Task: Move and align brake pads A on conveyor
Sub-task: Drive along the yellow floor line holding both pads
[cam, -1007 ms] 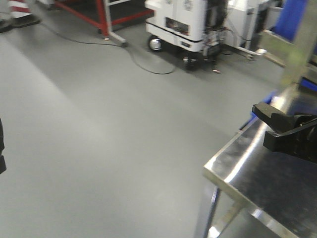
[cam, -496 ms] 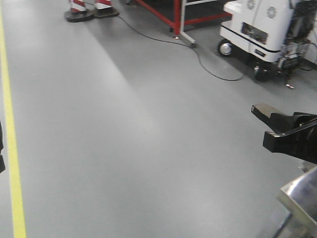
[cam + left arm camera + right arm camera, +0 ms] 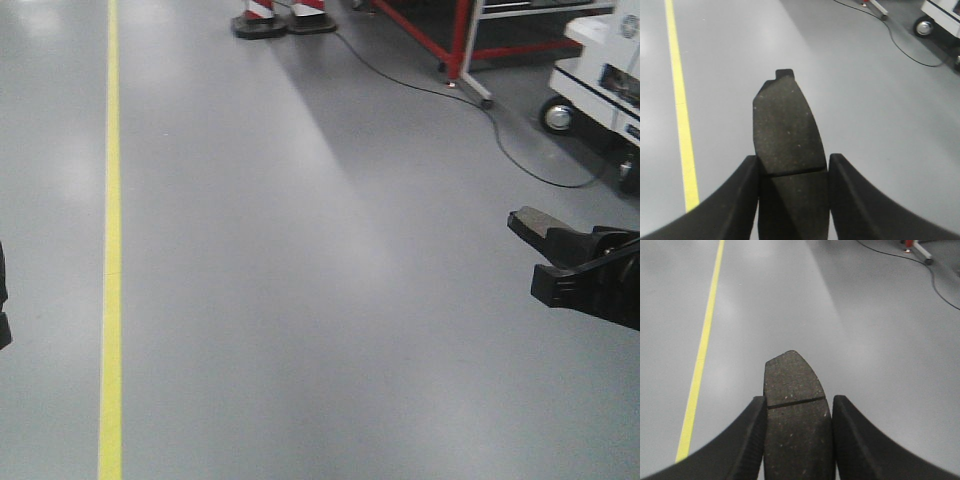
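While the yellow line [image 3: 110, 250] runs along the grey floor [image 3: 300, 300], the left claw [image 3: 792, 162] pinches one brake pad [image 3: 785, 120] at its groove, right of that line; the right claw [image 3: 796, 402] pinches a second brake pad [image 3: 792, 377] the same way, also right of the line.

**Surfaces and finishes**

A coarse, gritty, matt face with pale flecks is shown by the dark-grey oblong brake pad [image 3: 787, 125] in the left gripper [image 3: 793, 156] and by the twin brake pad [image 3: 795, 385] in the right gripper [image 3: 798, 398]. The black fingers [image 3: 735, 200] are seen as smooth, dull plastic. The grey floor [image 3: 300, 300] is finished smooth with a soft sheen; the yellow line [image 3: 110, 300] looks painted.
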You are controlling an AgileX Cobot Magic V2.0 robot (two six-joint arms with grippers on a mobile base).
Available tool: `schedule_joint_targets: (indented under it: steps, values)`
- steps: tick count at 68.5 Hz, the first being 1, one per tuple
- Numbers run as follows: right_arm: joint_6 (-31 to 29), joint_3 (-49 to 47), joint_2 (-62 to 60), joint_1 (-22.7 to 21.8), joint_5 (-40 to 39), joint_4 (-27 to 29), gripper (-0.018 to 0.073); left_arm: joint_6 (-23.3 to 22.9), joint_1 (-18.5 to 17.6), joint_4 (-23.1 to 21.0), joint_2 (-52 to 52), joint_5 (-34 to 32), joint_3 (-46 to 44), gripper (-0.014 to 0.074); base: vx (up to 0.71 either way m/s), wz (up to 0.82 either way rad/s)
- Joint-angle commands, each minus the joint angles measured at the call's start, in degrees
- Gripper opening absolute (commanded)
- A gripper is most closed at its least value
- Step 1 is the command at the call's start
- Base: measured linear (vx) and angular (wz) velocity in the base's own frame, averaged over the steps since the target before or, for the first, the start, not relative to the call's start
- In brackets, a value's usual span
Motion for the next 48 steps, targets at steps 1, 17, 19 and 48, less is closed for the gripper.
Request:
schedule_joint_targets:
  steps: [1, 17, 19, 48]
  values:
    - [-0.07, -1.75, -0.71, -0.13, -3.97, -2.38, 0.0049, -0.20, -0.34, 0.88, -0.33, -4.69, -1.51, 0.0118, 0.08, 0.39]
    - [-0.07, -1.75, -0.71, -0.13, -3.97, -2.38, 0.0049, -0.20, -0.34, 0.88, -0.33, -4.69, -1.51, 0.0118, 0.09, 0.36]
    - [-0.07, -1.75, -0.71, -0.13, -3.97, -2.38, 0.0049, -0.20, -0.34, 0.88, -0.33, -4.69, -1.51, 0.0118, 0.11, 0.32]
    - [-0.07, -1.75, -0.71, -0.13, -3.97, -2.38, 0.0049, -0.20, -0.34, 0.88, -0.33, -4.69, -1.51, 0.0118, 0.17, 0.23]
